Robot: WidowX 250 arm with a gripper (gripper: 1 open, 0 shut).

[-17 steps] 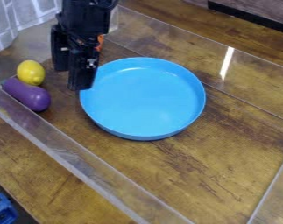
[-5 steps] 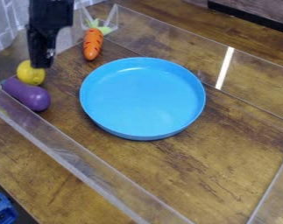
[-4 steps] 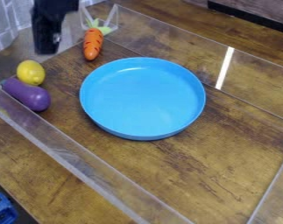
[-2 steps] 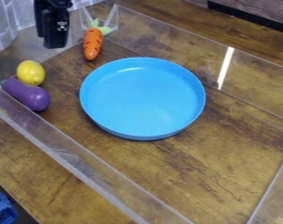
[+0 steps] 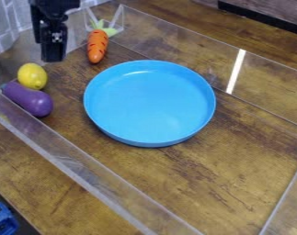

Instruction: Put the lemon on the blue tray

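One black gripper (image 5: 50, 35) is up at the back left of the picture. I cannot tell if its jaws are open or closed. There is one yellow lemon (image 5: 33, 75), and it is on the table (image 5: 176, 179), near the jaws and a bit closer to the camera. One purple eggplant (image 5: 27, 98) lies just beside the lemon, farther from the jaws than the lemon is. One orange carrot (image 5: 97, 46) lies to the side of the jaws, on the right in the picture. Its leafy top (image 5: 108, 18) is pale green and white. There is one big round blue tray (image 5: 150, 103). It sits well apart from the jaws, closer to the camera and over to the right in the picture. The blue tray has nothing in it. The lemon is outside the tray.
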